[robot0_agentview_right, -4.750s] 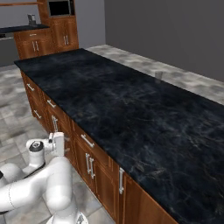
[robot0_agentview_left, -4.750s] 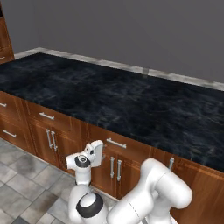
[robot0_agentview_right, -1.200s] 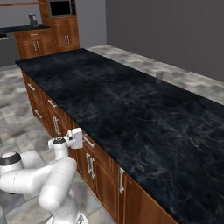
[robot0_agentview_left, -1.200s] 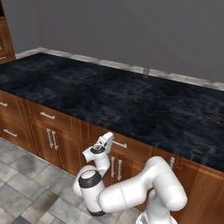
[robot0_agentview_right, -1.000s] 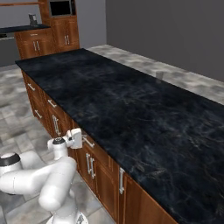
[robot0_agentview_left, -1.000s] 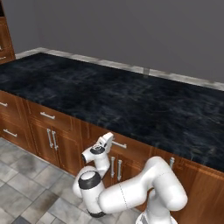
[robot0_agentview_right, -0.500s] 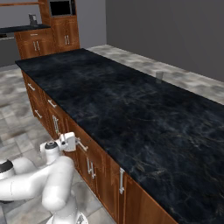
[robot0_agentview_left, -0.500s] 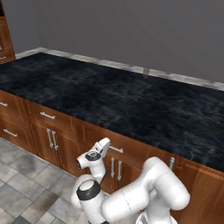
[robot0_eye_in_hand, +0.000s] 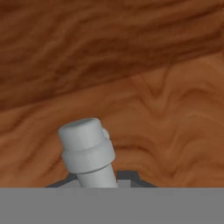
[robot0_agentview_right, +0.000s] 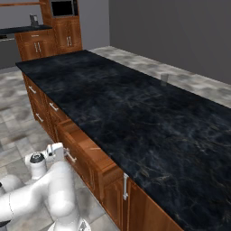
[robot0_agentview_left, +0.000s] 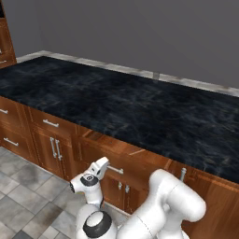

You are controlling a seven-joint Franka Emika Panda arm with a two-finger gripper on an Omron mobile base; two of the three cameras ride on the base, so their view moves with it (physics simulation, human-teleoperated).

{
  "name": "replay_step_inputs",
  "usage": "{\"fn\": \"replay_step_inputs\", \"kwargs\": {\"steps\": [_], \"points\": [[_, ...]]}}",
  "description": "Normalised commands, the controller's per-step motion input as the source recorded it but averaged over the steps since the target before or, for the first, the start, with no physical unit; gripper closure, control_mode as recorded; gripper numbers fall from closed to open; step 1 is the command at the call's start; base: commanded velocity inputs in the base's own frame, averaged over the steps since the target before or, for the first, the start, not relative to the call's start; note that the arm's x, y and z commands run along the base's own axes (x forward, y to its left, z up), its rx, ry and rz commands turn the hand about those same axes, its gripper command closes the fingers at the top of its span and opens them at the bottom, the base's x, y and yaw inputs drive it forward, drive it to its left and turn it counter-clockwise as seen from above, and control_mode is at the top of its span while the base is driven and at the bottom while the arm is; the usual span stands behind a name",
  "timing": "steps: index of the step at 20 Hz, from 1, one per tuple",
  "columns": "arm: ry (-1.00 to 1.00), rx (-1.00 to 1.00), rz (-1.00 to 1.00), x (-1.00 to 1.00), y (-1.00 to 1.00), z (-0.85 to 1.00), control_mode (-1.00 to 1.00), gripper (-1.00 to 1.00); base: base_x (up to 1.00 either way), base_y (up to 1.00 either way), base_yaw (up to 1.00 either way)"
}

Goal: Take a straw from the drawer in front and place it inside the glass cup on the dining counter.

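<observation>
Since earlier, drawer (robot0_agentview_left: 119,156) sliding out a bit; we're pulling w/ gripper (robot0_agentview_left: 105,165) clamped on its bar handle (robot0_eye_in_hand: 87,151). Stiff, heavy-ish; we're gripping near one end of the bar.

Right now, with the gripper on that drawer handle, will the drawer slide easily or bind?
Likely glides straight out: the drawer juts slightly past neighbouring fronts. The gripper is on the silver bar handle near one end, so an off-centre pull might skew it.

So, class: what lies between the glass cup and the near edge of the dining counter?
Bare black stone: the right base view shows the glass cup at the far edge of the dining counter, nothing lying between.
</observation>
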Motion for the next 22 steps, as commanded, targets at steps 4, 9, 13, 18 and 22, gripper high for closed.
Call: {"fn": "replay_step_inputs", "kwargs": {"steps": [4,9,13,18,22], "points": [[0.0,0.0,0.0,-0.58,0.71,0.0,-1.0,1.0,0.0,0.0,0.0],[0.0,0.0,0.0,-0.59,0.73,0.0,-1.0,1.0,0.0,0.0,0.0],[0.0,0.0,0.0,-0.57,0.77,0.0,-1.0,1.0,0.0,0.0,0.0],[0.0,0.0,0.0,-0.55,0.75,0.0,-1.0,1.0,0.0,0.0,0.0],[0.0,0.0,0.0,-0.47,0.73,0.0,-1.0,1.0,0.0,0.0,0.0]]}}
